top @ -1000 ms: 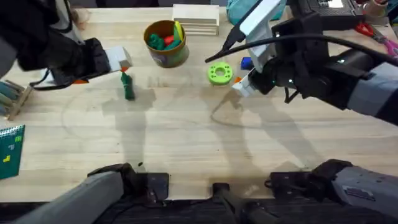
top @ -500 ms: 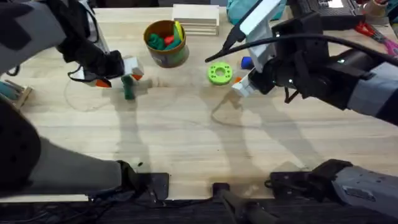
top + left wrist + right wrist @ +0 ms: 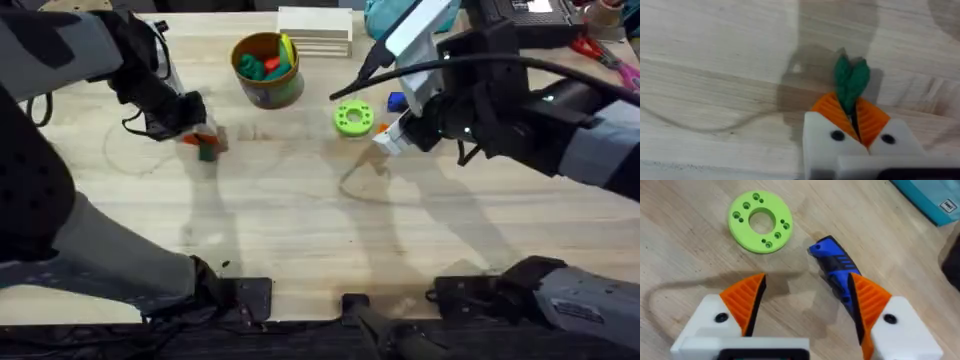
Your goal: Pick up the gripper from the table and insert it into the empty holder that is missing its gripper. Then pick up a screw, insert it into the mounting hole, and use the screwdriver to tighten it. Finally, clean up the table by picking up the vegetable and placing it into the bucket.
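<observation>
- The bucket [image 3: 266, 68] stands upright near the far edge of the table [image 3: 300, 230], yellow-rimmed, with green, red and yellow toy pieces inside it.
- The tabletop is pale plank wood; a stack of light wooden boards [image 3: 315, 30] lies just behind the bucket, and a teal box [image 3: 932, 197] sits beyond the right arm.
- The left gripper [image 3: 855, 117] is down at the table, left of the bucket. Its orange pads [image 3: 832, 112] are pressed together on the vegetable [image 3: 851, 80] — the dark green tip sticks out from between them, over its shadow on the wood.
- In the overhead view the vegetable [image 3: 207, 148] shows as a bit of green under the left arm, well short of the bucket.
- The right gripper [image 3: 807, 307] hangs with its fingers spread wide, holding nothing.
- The screwdriver [image 3: 835, 270] lies on the table, its blue body running up against the inner face of one orange pad — whether it touches, I cannot tell.
- A flat bright green ring [image 3: 761, 221] lies just beyond the right gripper, near the screwdriver but apart from it.
</observation>
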